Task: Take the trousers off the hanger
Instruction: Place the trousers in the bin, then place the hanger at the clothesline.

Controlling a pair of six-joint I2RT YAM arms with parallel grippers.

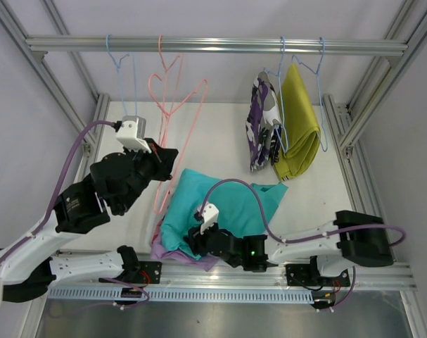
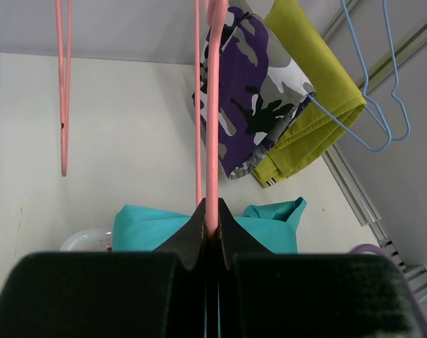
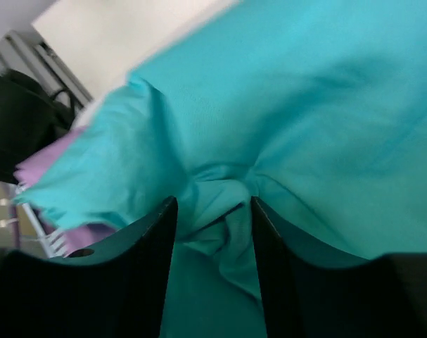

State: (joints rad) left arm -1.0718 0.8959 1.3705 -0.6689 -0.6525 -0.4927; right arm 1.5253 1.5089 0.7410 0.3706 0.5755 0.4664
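I find nothing readable in any view: no lettering, label, brand or number (the camouflage trousers beyond the jaws of the left gripper show only pattern; the teal trousers between the jaws of the right gripper are plain).

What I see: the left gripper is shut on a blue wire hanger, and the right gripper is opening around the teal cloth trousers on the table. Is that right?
No. The left gripper is shut on the pink wire hanger, not a blue one, as the left wrist view shows. The right gripper is indeed opening around the teal cloth trousers on the table.
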